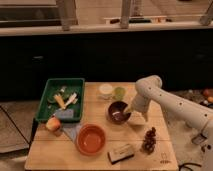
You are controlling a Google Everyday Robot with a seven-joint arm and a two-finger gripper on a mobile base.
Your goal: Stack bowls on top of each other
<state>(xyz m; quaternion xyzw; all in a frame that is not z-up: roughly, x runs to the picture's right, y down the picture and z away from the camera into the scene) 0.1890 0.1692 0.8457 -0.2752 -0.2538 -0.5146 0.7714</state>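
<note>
The gripper, wide open, is positioned at the rim of the maroon bowl; tipping may be caused by a shallow grasp.

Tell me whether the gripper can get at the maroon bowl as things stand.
Probably yes. The gripper sits close by the right rim of the maroon bowl, with nothing between them; the green cup and the grapes stand off to either side.
</note>
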